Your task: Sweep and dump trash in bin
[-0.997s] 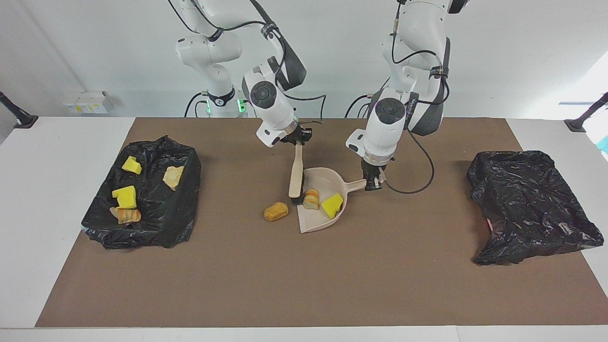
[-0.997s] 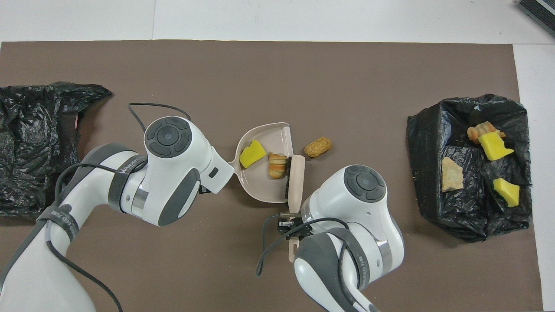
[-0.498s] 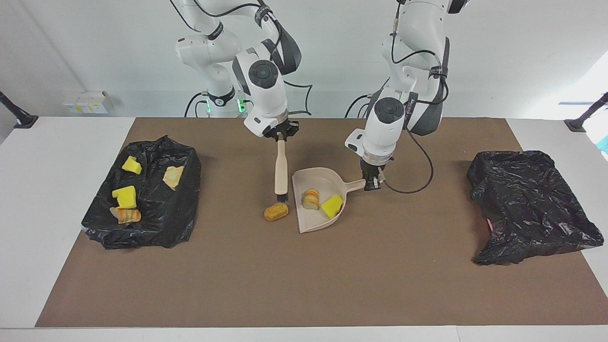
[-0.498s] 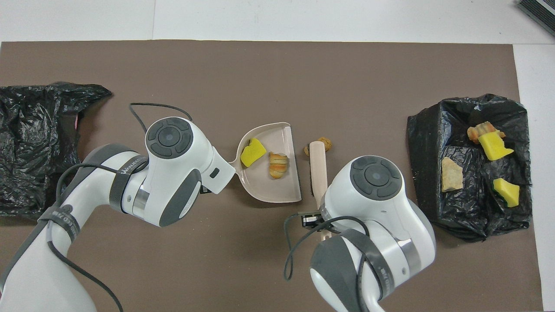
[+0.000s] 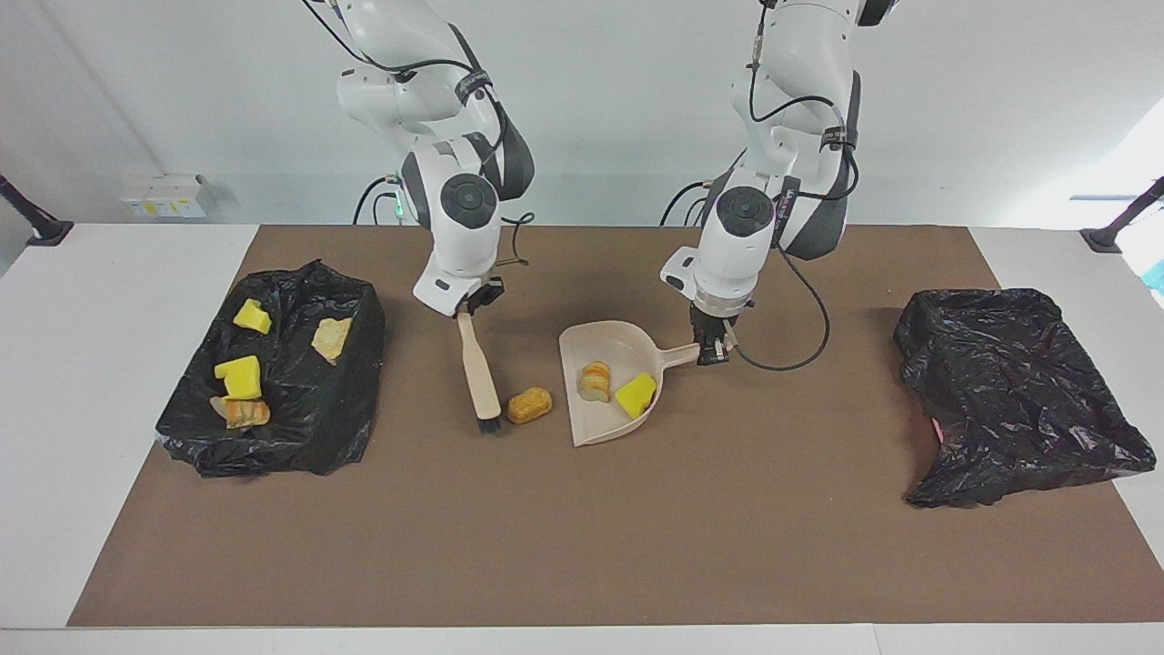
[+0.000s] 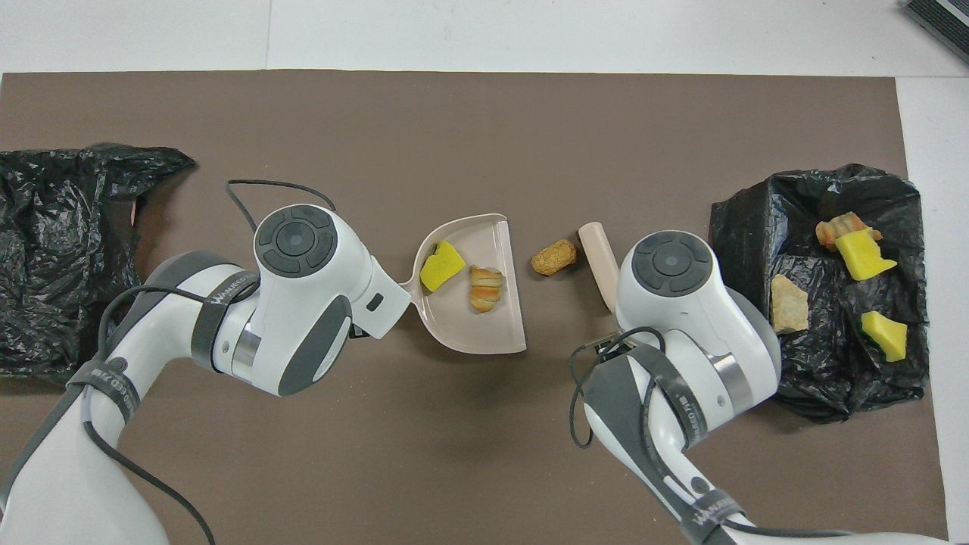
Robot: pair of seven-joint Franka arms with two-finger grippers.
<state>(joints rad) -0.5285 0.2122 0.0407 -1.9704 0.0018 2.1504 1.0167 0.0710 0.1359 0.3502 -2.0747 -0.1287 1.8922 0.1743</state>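
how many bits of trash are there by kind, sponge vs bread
yellow sponge chunks: 3, one in the dustpan at, two in the bin at and
bread lumps: 4, at
total: 7

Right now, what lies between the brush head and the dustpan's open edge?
One golden-brown bread-like lump, on the mat beside the brush head and short of the dustpan. Both views show it.

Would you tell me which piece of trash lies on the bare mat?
The golden-brown lump between brush and dustpan; the others sit in the dustpan or the bin.
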